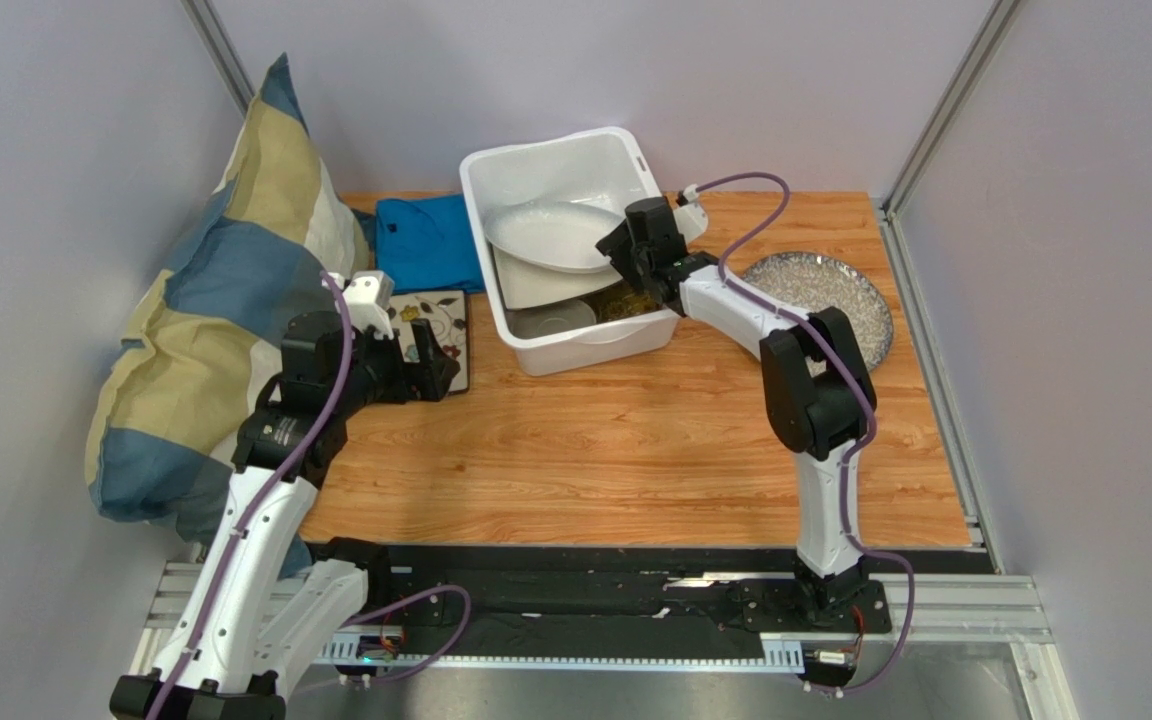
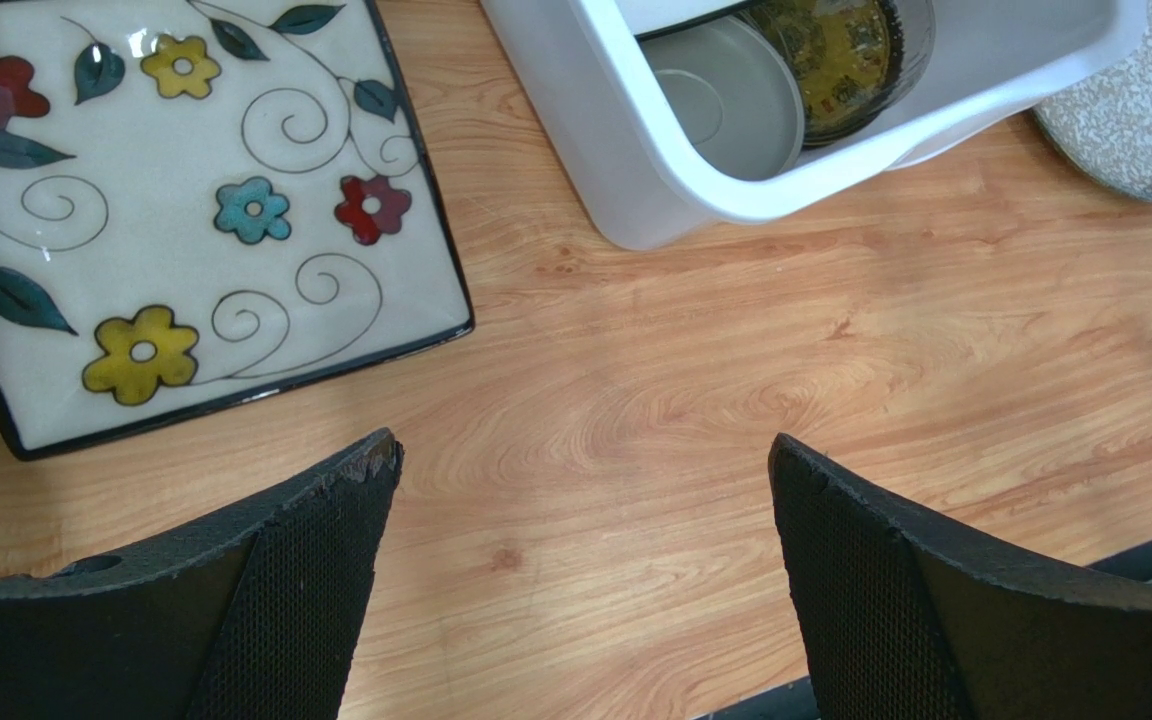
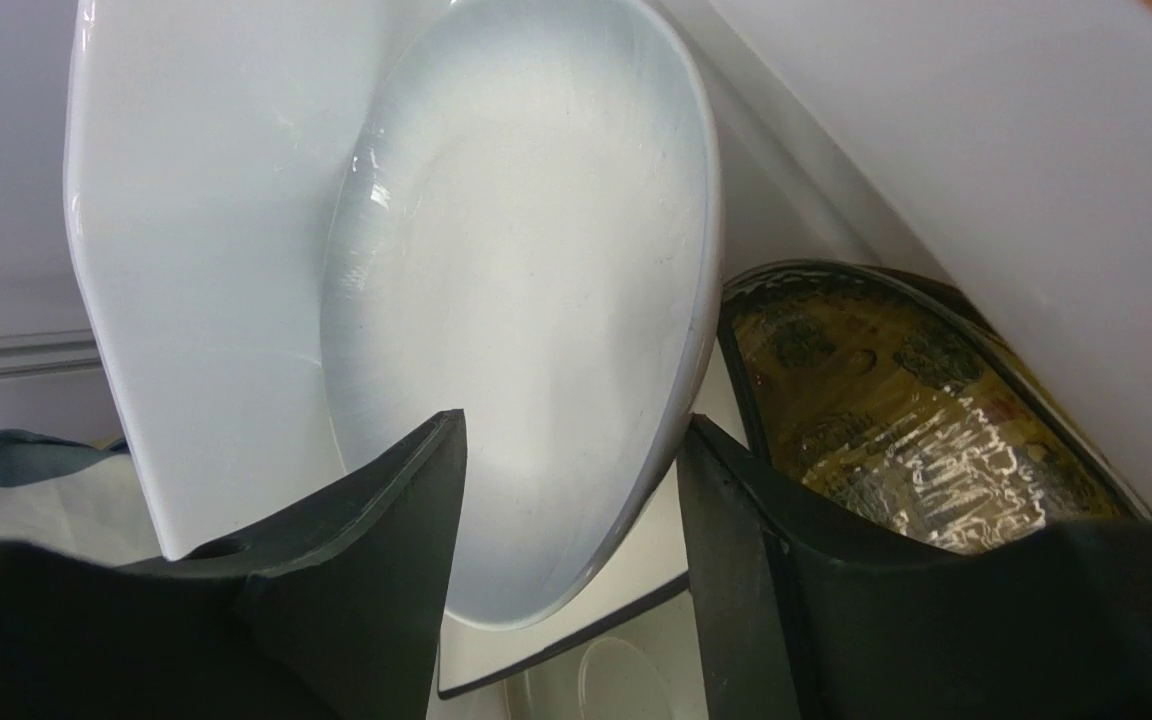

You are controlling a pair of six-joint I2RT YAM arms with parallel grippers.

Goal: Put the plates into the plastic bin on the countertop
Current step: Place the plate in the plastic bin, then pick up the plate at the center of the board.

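My left gripper [image 2: 582, 465] hangs spread over bare countertop [image 2: 657, 390], floral plate [image 2: 192, 210] just past one finger; the bin [image 1: 597, 348] holds the platter [image 1: 552, 233], a square plate [image 1: 530, 285] and small round ones [image 2: 725, 98]. My right gripper [image 3: 567, 428] sits inside, jaws apart astride the platter's end; the speckled plate [image 1: 838, 285] lies right of the bin.

Bin [image 1: 597, 348] upper centre on tabletop [image 1: 612, 450]; platter [image 1: 552, 233], small plates [image 1: 555, 318] inside. Round plate [image 1: 823, 293] just right of bin. Square plate [image 1: 444, 323] left of bin, cloth [image 1: 425, 240] behind it, pillow [image 1: 222, 300] far left.
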